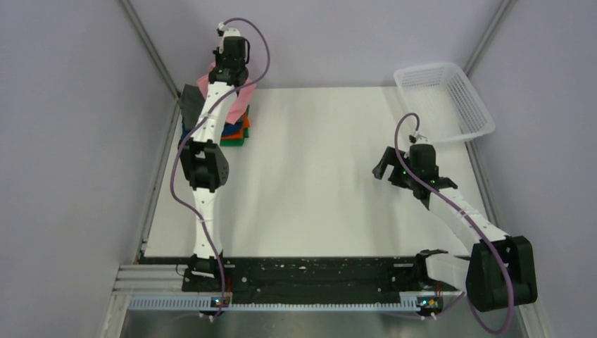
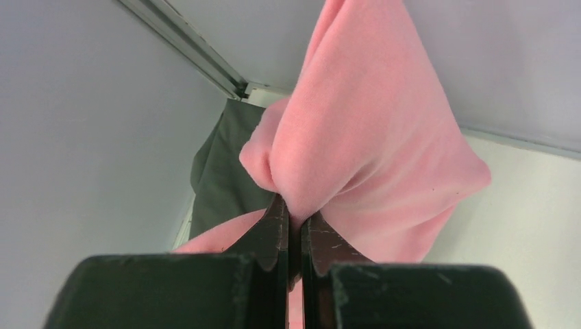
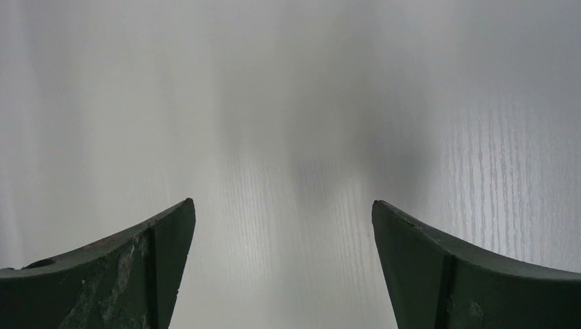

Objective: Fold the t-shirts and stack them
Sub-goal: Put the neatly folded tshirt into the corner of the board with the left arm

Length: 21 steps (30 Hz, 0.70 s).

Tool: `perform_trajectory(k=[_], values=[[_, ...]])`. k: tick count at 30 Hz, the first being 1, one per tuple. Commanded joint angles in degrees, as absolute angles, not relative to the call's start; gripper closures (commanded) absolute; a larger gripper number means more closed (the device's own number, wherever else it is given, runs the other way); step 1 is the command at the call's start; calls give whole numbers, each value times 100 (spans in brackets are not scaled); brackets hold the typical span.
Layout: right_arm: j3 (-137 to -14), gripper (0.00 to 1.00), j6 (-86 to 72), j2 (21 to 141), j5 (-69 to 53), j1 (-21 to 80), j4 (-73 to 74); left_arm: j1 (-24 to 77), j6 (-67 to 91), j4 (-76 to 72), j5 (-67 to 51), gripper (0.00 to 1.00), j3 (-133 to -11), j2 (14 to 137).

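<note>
- Pink soft cloth t-shirt point(image 1: 241, 100) point(image 2: 370, 130) sits at the far left corner of the desk point(image 1: 317, 183), bunched up over the stack of folded shirts.
- Left end effector point(image 1: 229, 73) point(image 2: 294, 221) is clamped on a gathered fold of that pink shirt. Its fingers point(image 2: 274, 229) are nearly touching, with only cloth between them.
- Left wrist view: pink cloth balloons above the pinch point, and more pink shows below the fingers.
- Stack under it, from the top view: folded dark grey shirt point(image 1: 190, 102) point(image 2: 223, 171) sticking out on the wall side, then blue point(image 1: 185, 132), orange point(image 1: 246, 124) and green point(image 1: 234, 140) edges showing beside the left arm.
- Can't tell how much of the pink shirt rests on the stack; the arm covers the middle.
- Right end effector point(image 1: 388, 171) point(image 3: 282, 205) is spread wide, holding nothing, over bare white desk on the right side, well apart from the shirts.
- White plastic mesh basket point(image 1: 473, 105) is at the far right corner, just beyond the right end effector.
</note>
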State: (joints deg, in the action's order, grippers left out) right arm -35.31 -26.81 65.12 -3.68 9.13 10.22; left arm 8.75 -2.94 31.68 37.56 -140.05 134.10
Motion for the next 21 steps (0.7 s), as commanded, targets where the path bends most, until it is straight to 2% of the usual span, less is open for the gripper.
perform_trajectory(k=[1,11,21], values=[[-3622,1,-2731,6563,-307,869,845,969,-36,2972,3505,100,-14245,12907],[-3595,1,-2725,6558,-310,870,804,1342,-31,2849,3606,100,-14247,12691],[-3601,1,-2726,6746,-344,869,706,1389,634,2939,3125,100,-14234,12645]])
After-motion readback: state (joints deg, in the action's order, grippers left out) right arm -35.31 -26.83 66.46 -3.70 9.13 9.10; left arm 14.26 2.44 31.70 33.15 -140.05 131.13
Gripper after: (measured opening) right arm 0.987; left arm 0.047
